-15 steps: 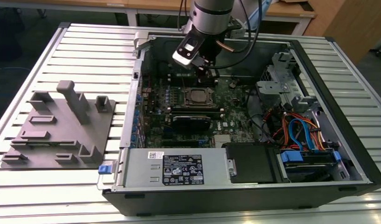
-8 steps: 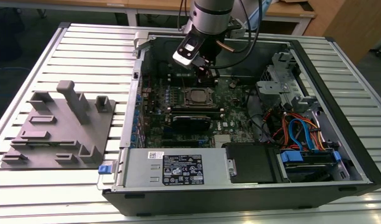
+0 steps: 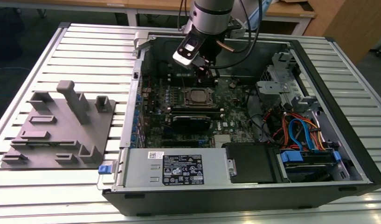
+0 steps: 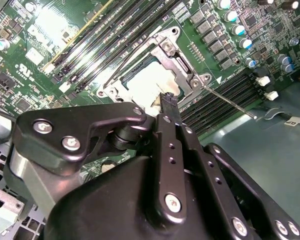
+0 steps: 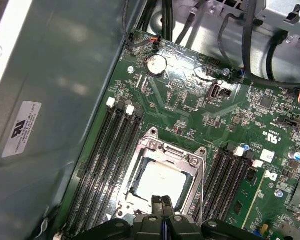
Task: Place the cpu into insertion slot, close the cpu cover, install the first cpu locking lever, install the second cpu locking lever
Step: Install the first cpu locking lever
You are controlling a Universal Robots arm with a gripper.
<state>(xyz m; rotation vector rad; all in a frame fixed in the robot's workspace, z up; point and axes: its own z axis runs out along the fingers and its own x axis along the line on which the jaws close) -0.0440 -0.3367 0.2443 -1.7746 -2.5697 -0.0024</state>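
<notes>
The cpu [image 5: 162, 182] lies flat in the insertion slot [image 3: 185, 103] on the green motherboard [image 3: 177, 126], its silver top bright in both wrist views [image 4: 145, 85]. The cpu cover [image 5: 166, 150] lies down around it as a silvery frame [image 4: 177, 52]. A thin metal locking lever [image 4: 230, 102] sticks out from one socket corner across the memory slots. My gripper [image 5: 162, 202] hangs just above the socket's edge, fingers together and holding nothing; its fingertip [image 4: 168, 102] is over the cpu's rim. In the exterior view the gripper [image 3: 203, 74] is above the far side of the socket.
Long black memory slots [image 5: 105, 165] run on both sides of the socket. The case wall [image 5: 40, 100] stands close beside them. A grey fixture plate [image 3: 59, 126] is at the exterior view's left. The power supply [image 3: 177, 170] and the cabled drive bay [image 3: 302, 135] are nearer the front.
</notes>
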